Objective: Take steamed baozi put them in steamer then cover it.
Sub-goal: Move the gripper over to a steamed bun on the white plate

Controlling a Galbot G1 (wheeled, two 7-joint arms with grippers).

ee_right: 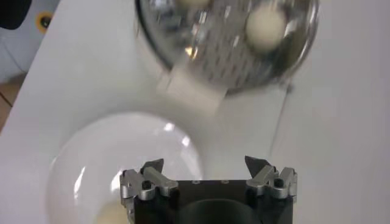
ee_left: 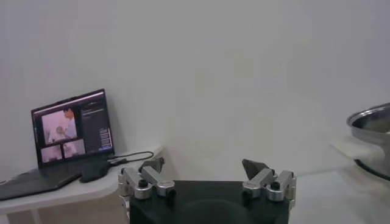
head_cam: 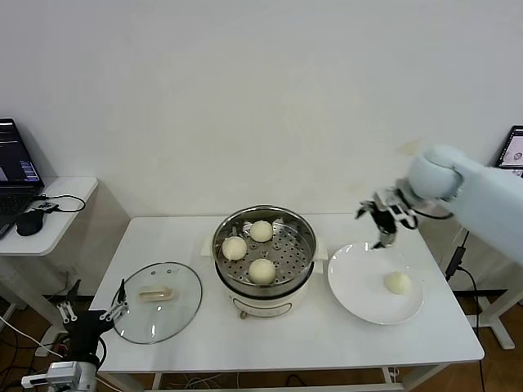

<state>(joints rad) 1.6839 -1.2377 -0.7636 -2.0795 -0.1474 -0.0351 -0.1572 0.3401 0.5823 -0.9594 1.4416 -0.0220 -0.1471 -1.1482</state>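
The right gripper (head_cam: 381, 222) hangs open and empty above the far rim of the plate (head_cam: 359, 286), jaws spread wide in its wrist view. Below it and a little toward the robot lies the last bun (head_cam: 397, 282), alone on the plate and apart from the gripper. To the gripper's left stands the steamer (head_cam: 264, 249), with three buns (head_cam: 261, 231) already on its perforated tray and a bare patch on the side nearest the plate. Farther left again, flat on the counter (head_cam: 327, 343), lies the lid (head_cam: 157, 300), handle up. The left gripper (head_cam: 90, 314) is parked high off the counter's near left corner, just beside the lid, also open.

The step in hand looks like fetching the fourth bun. To do it well, the gripper should come back over the bun, centre it between the jaws, descend straight, and close gently at the widest part, since soft dough will likely dent or slip. Lift clear of the steamer's rim before crossing, then release over the bare patch without pressing the neighbours.
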